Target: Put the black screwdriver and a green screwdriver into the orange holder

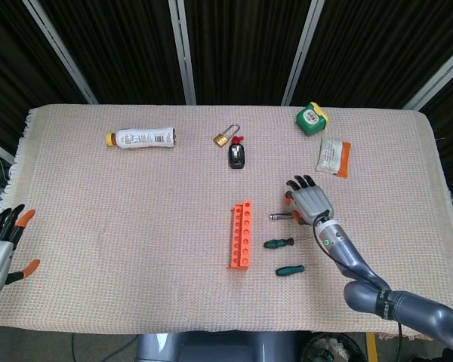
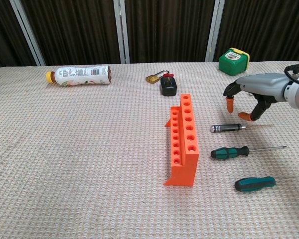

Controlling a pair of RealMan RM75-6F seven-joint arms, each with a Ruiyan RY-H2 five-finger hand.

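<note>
Trouble starts with how thin the black screwdriver (image 2: 228,128) is: it lies flat on the worktop (image 1: 136,226), at about three o'clock from the orange holder (image 1: 241,236), handle toward the holder and shaft pointing away. My right robot hand (image 2: 249,94) hovers just above its shaft end, fingers spread and curved downward, holding nothing. If I close from here, I judge the fingertips may catch the bare shaft instead of the handle, and the tool could roll or pivot on the woven cloth, perhaps toward the holder.

Just toward six o'clock from it lies a green screwdriver (image 2: 230,152), and further on a second, stubbier green one (image 2: 254,183). They sit near each other, so a wide, spread grasp risks nudging the nearer green tool out of line before I need it.

The holder stands upright on a narrow base with small holes; a tilted tip could miss a hole and push the rack over.

My left robot hand (image 1: 0,245) waits at the worktop's nine o'clock edge, fingers apart and empty.
</note>
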